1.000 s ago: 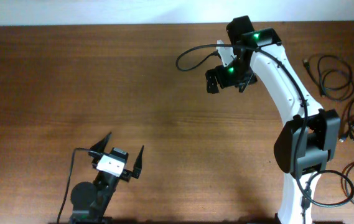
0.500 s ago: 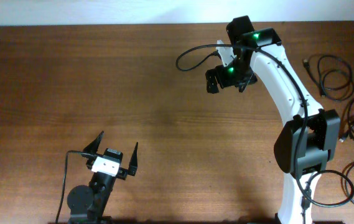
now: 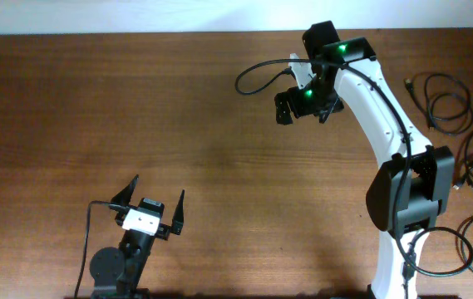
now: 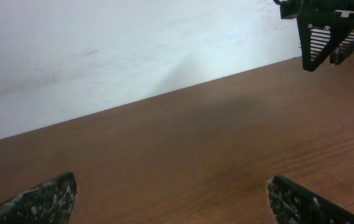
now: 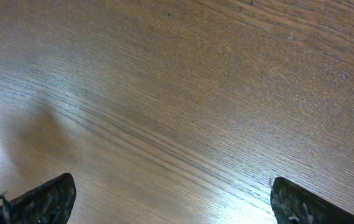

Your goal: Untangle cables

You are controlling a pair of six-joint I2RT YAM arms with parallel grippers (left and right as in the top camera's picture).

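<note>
Seen from overhead, the left claw (image 3: pixel 153 201) hangs with its fingers spread wide and holds nothing. The right claw (image 3: pixel 303 110) hovers far across the table (image 3: pixel 120 100) from it. The cables (image 3: pixel 444 104) lie in loose loops well apart from the right claw, beyond its own arm at the table's right edge. No cable lies between the two claws. Both arms are standing still; to reach for a cable, the right arm must swing toward that side.

In the left wrist view, the left claw (image 4: pixel 172 180) is released. Ahead of it are only bare wood and the white wall (image 4: pixel 102 50), with the right claw (image 4: pixel 325 28) high to its right.

In the right wrist view, the right claw (image 5: pixel 172 180) is also released, over bare wood. I should come down on a single loop, close on one strand only, and lift slowly so that the neighbouring loops do not drag along.
</note>
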